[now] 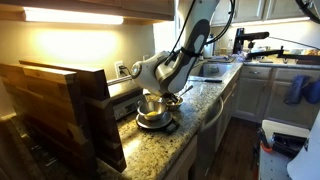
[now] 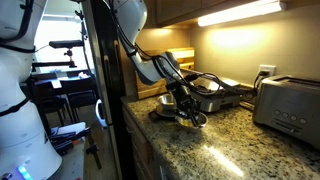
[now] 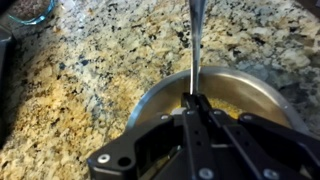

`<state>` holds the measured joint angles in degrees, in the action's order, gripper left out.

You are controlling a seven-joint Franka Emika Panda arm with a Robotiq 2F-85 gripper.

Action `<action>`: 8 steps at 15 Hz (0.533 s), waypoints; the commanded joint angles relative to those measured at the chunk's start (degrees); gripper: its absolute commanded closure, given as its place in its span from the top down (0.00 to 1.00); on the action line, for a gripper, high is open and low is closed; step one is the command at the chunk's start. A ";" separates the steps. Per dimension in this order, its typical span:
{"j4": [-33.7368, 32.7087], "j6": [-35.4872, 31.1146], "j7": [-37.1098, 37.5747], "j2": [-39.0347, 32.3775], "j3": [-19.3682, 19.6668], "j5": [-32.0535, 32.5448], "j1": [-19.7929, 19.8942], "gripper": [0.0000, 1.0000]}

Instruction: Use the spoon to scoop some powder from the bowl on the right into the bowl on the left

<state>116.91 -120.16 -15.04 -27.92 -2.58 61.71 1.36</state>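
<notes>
Hand (image 3: 193,100) pinches slim spoon (image 3: 196,40) over round metal bowl (image 3: 250,85) (speckled granite (image 3: 90,80) beneath).

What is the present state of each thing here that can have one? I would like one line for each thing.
gripper: shut on the spoon.
spoon: held, handle reaching out past the metal bowl's rim, scoop end hidden.
metal bowl: upright on the counter, some powder inside.
powder: lying in the metal bowl.
second bowl: upright, only partly in view, contents unclear.
</notes>
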 commanded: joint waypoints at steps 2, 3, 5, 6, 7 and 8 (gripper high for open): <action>1.80 -1.92 -2.28 4.61 -0.09 -2.61 0.69 0.04; 1.77 -1.83 -2.30 5.03 0.01 -2.68 0.63 0.04; 1.77 -1.78 -2.55 5.81 0.12 -3.08 0.70 0.04; 1.80 -1.79 -2.63 6.12 0.19 -3.24 0.76 0.04; 1.86 -1.86 -2.93 6.45 0.22 -3.56 0.88 0.04; 1.87 -1.84 -3.00 6.66 0.30 -3.75 0.93 0.04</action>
<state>116.82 -120.77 -16.06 -24.36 -2.53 59.60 1.62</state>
